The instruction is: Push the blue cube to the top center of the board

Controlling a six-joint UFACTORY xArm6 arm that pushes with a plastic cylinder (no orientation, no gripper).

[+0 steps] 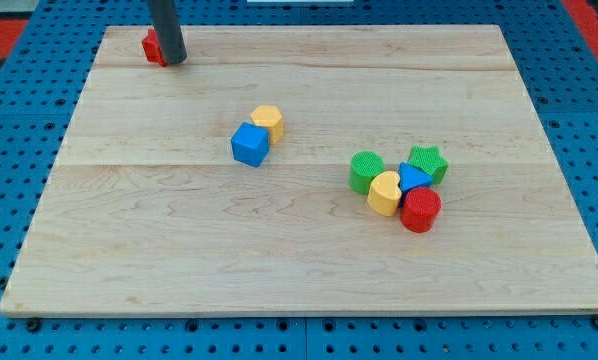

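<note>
Sitting left of the counter's (129, 230) middle, the blue cube (250, 145) touches a yellow block (268, 122) at its upper right. I carry no pincer, only a rod, and my tip (172, 60) rests far off at the top left corner against a red block (154, 46). I judge I should circle below the cube and push up and rightward, steering it past the yellow block.

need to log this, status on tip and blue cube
My tip at top left corner, beside red block. Blue cube mid-board, untouched. Yellow block touching its upper right, partly in the way.
</note>
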